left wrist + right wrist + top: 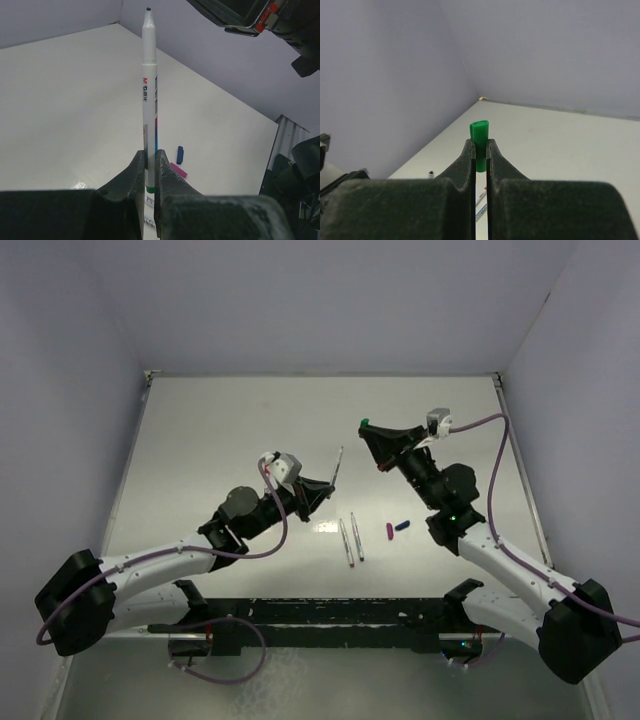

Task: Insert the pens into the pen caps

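White glossy surface [250, 420] boxed by pale lilac walls [330, 300] carries two pens [344, 540] side by side, long axes running near to far, with a purple cap [389, 531] and blue cap [403, 527] just right of them. Above it the left gripper [325, 487] clamps a third pen [337, 468], dark tip pointing toward the far wall, while the right gripper [372, 435] pinches a green cap [366, 423] apart from it.

I record the pen [149, 90] at centre of the left wrist view as white-barrelled, with red and dark lettering, a dark tip and a green band low down between the black left gripper [150, 170] fingers. The green cap [480, 142] in the black right gripper [480, 156] is one plain bright shade. Lower right of the pen I note a magenta cap [178, 170] and a dark blue cap [179, 154] on the white table [65, 100].
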